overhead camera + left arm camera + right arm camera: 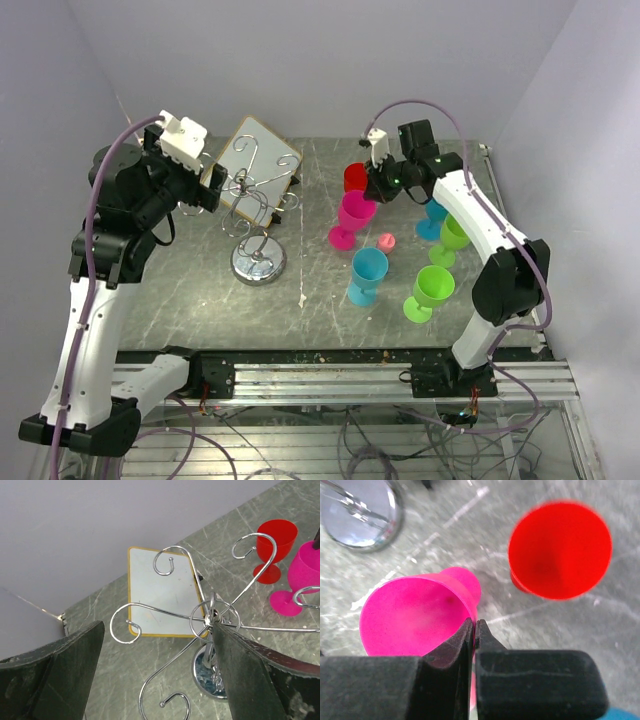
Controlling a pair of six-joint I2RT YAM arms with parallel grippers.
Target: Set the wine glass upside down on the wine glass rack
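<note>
Right gripper [474, 630] fills the bottom of its wrist view, fingers pressed together with the thin rim of the pink glass [415, 615] pinched between them at the bowl's 4 o'clock edge. Pink glass is being lifted, mouth up, long axis tilted, foot down. Red glass [560, 550] sits just beside it at 1 o'clock, apart from it.

In the top view the rack [255, 215] lies at 9 o'clock from the pink glass [355, 215], well apart, post upright, hook arms spread out flat. Right arm is the nearer one and has the grip. Judgement: glass must be flipped so the mouth faces down, then carried toward 9 o'clock to a hook arm.

Left gripper [157, 630] hangs over the rack top, fingers wide apart, nothing held; board [160, 590] lies behind the rack.
</note>
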